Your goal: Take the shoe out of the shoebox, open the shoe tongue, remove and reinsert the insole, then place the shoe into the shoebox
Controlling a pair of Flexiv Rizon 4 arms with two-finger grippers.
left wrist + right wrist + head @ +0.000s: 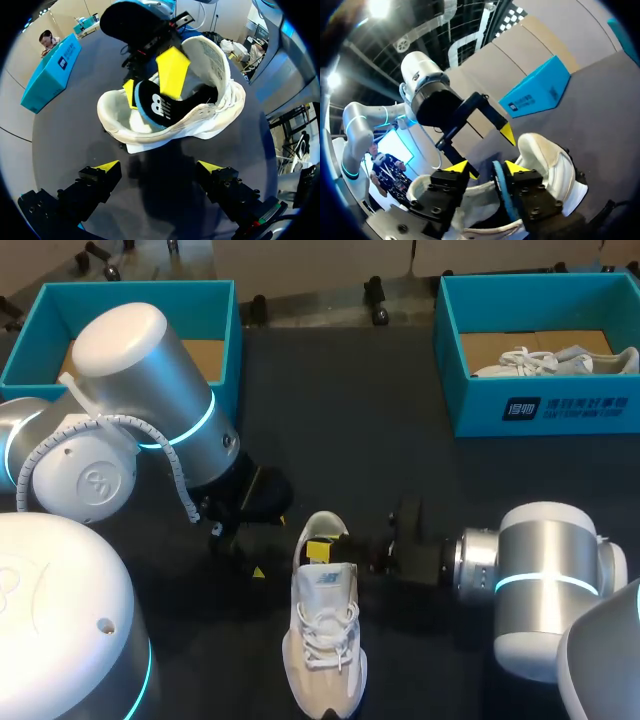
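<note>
Right gripper (486,168) is straddling the insole (160,102) inside the heel of the shoe (325,640), fingers spread, not pinching, left gripper (159,167) hanging open beside that heel: unpinned, the shoe is likely risking dragging along when the insole lifts.

Light comes from overhead, seemingly from several ceiling lamps (379,9) that flare white in the right wrist view. The dark bench (340,390) reads dim and the shoe (325,640) bright, with a soft shadow pooled beside it. The left arm (140,360) shows mild glare.
</note>
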